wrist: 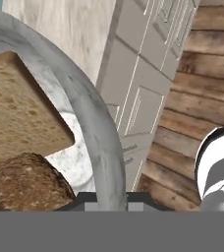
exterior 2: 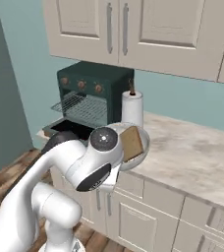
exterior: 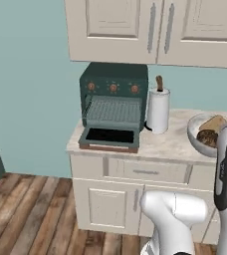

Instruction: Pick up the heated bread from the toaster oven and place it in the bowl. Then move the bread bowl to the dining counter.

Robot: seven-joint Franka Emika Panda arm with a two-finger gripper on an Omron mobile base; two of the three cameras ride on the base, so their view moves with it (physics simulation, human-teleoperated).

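At counter edge, pincer [wrist: 106,199] gripping bowl [wrist: 92,123] rim

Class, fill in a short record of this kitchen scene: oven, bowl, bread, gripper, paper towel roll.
toaster oven: door dropped open, wire rack bare
bowl: pale grey, at the counter's front edge
bread: a slice lying in the bowl beside a darker crusty piece
gripper: closed on the bowl's rim
paper towel roll: upright, right of the oven
counter: beige marbled

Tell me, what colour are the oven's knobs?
Orange-brown, on the dark green toaster oven; the knobs show best in the left base view.
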